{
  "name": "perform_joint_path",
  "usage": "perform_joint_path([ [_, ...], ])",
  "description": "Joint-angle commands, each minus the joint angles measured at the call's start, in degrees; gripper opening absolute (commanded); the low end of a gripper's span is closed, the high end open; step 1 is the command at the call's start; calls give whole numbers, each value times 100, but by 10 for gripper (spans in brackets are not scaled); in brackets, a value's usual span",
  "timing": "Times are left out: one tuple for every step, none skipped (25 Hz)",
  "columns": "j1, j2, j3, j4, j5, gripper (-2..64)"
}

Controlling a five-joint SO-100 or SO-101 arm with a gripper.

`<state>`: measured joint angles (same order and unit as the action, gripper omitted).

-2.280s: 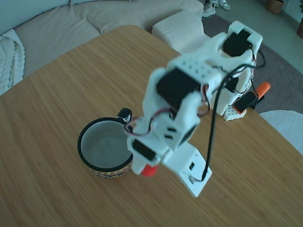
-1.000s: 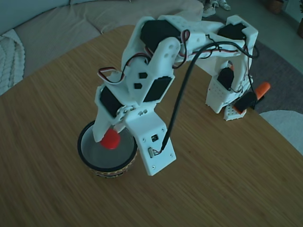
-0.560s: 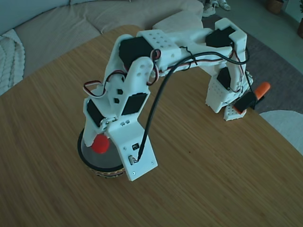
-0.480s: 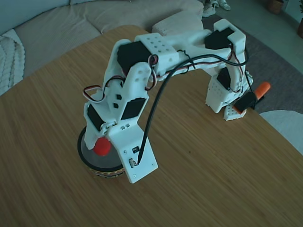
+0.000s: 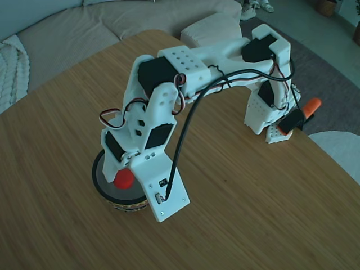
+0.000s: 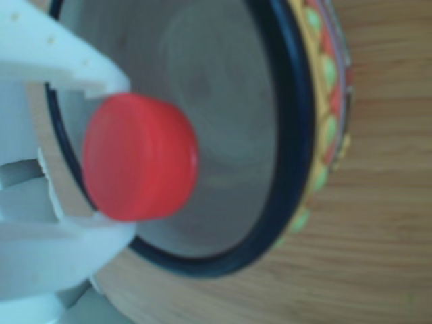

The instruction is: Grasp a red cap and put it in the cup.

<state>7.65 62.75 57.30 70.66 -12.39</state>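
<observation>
Pinching red cap (image 6: 138,157) above cup (image 6: 297,135)

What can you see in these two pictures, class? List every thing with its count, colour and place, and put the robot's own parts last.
red cap: one, bright red, held between the gripper's fingers above the mug's mouth.
mug: one, black rim, pale grey inside, yellow-and-dark pattern outside, on the table under the gripper.
table: one, light brown wood grain, fills most of the fixed view.
sofa: one, beige, behind the table at the top left of the fixed view.
orange part: one, orange, beside the arm's base at the right edge of the table.
arm: one, white with black motors and a black cable, arching from its base to the mug.
gripper: one, white, closed on the red cap.
</observation>
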Motion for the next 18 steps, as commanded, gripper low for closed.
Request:
perform_joint_path([
  [44, 132, -272, 0, 26, 172],
  [53, 132, -272, 9, 35, 213],
  [53, 132, -272, 26, 44, 249],
  [53, 123, -272, 35, 44, 279],
  [53, 123, -272, 44, 44, 295],
  [44, 123, -272, 53, 44, 302],
  [44, 123, -272, 53, 44, 300],
  [35, 123, -272, 53, 44, 300],
  [35, 123, -264, 53, 44, 300],
  [35, 123, -264, 53, 44, 300],
  [35, 123, -264, 53, 44, 300],
  [35, 141, -264, 53, 44, 300],
  [35, 185, -255, 53, 44, 300],
  [53, 220, -211, 53, 44, 300],
  [53, 264, -193, 53, 44, 300],
  [53, 378, -167, 53, 44, 300],
  [53, 545, -88, 62, 44, 300],
  [53, 747, 9, 62, 44, 300],
])
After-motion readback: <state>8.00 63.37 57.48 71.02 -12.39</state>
